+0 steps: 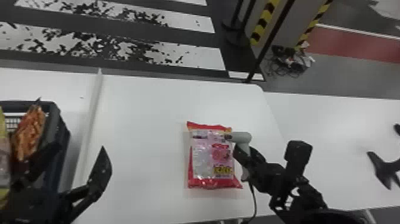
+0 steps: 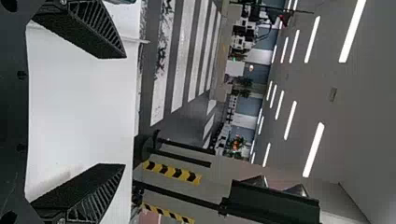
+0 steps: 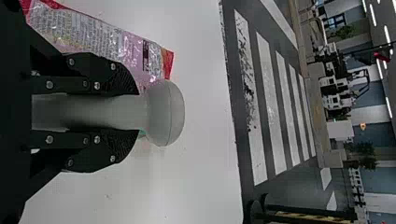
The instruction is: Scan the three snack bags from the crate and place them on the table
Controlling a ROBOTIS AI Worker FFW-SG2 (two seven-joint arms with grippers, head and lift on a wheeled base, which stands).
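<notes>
My left gripper stands open over the crate's right side, its fingers apart; in the left wrist view the left gripper has nothing between its fingers. My right gripper is shut on a grey handheld scanner, whose head is at the upper right edge of a red and pink snack bag lying flat on the table. In the right wrist view the right gripper clasps the scanner handle, beside the snack bag. The dark crate at the left holds an orange-brown snack bag and a yellowish one.
A raised white strip runs between the crate and the bag. The scanner's cable hangs toward the table's front edge. A black object lies on the white surface at the far right. A black pole stands behind the table.
</notes>
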